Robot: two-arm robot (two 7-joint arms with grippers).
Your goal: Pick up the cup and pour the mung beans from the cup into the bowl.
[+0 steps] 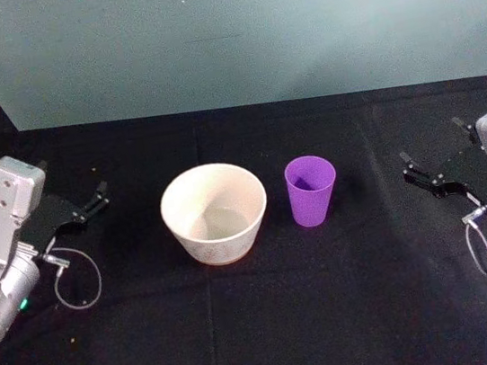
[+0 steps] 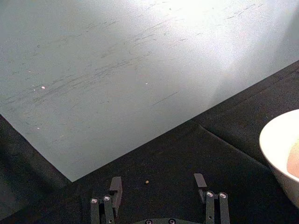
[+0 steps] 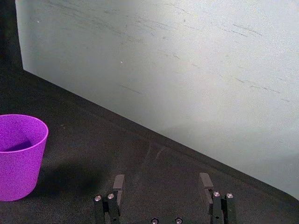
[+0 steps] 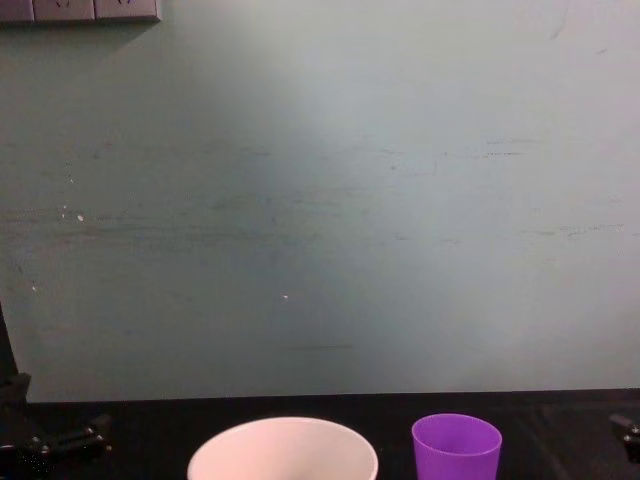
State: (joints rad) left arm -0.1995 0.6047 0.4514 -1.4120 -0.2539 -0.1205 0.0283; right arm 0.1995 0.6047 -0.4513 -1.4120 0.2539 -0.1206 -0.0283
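The purple cup (image 1: 311,189) stands upright on the black cloth, just right of the white bowl (image 1: 215,214), with a small gap between them. From here I cannot make out mung beans inside the cup. My left gripper (image 1: 100,193) rests open at the far left, well clear of the bowl. At the far right, my right gripper (image 1: 429,142) is open, an arm's reach from the cup. The right wrist view has the cup (image 3: 18,156) off to one side of the open gripper (image 3: 162,182). The left wrist view catches the bowl's rim (image 2: 280,140) beside the open gripper (image 2: 158,184).
A black cloth (image 1: 264,325) covers the table, and a pale grey-green wall (image 1: 240,29) stands close behind it. One small loose bean (image 2: 147,181) lies on the cloth between the left fingers. From the chest, the bowl (image 4: 283,450) and cup (image 4: 456,448) show low in front.
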